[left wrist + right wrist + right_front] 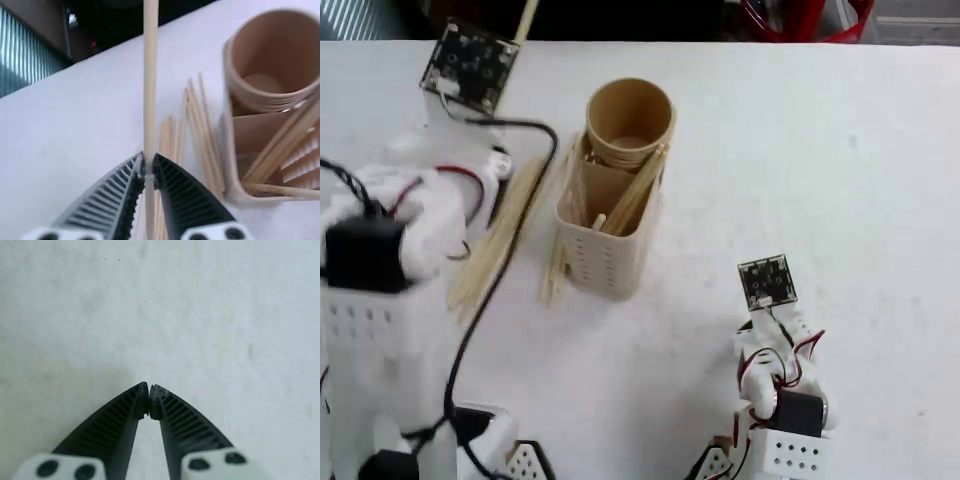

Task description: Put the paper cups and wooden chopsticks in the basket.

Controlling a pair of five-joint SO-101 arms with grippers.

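The left claw [149, 167] is closed tight on a single wooden chopstick [150, 75], pinched between the jaw tips. The stick's long axis runs straight out ahead of the claw, pointing toward the far edge of the white table [75, 130]. Near it, loose chopsticks [200, 125] lie fanned on the table beside the cream basket [605, 262], which holds stacked paper cups [630, 120] and several leaning sticks [635, 190]. The right claw [149, 402] is closed on nothing, over bare table
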